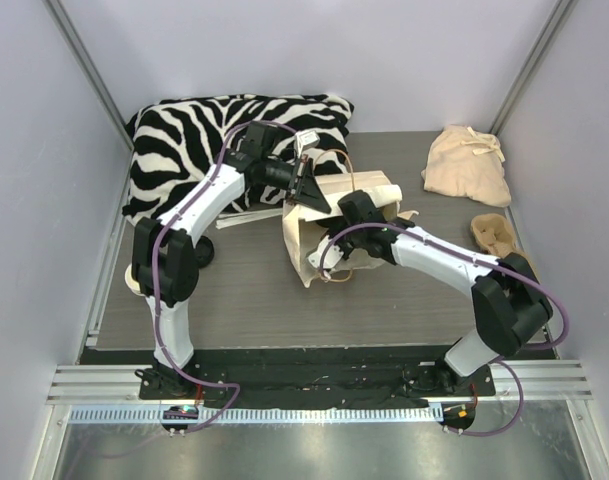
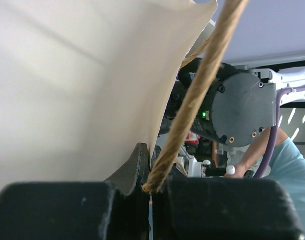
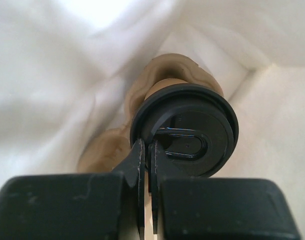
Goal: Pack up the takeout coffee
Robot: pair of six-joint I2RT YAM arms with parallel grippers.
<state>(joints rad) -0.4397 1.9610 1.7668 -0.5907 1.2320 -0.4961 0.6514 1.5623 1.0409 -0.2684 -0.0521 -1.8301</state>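
A cream bag stands in the middle of the table. My left gripper is shut on the bag's top edge, right where its rope handle ends. My right gripper is down inside the bag, shut on the rim of a round black lid with a sip slot. A smooth brown band, apparently the takeout coffee cup's wall, shows just behind the lid. From above, my left gripper sits at the bag's mouth and my right gripper dips into it, fingertips hidden.
A zebra-striped cloth lies at the back left, and a beige cloth bundle at the back right. A small tan item rests by the right arm. A lumpy tan thing lies inside the bag behind the lid.
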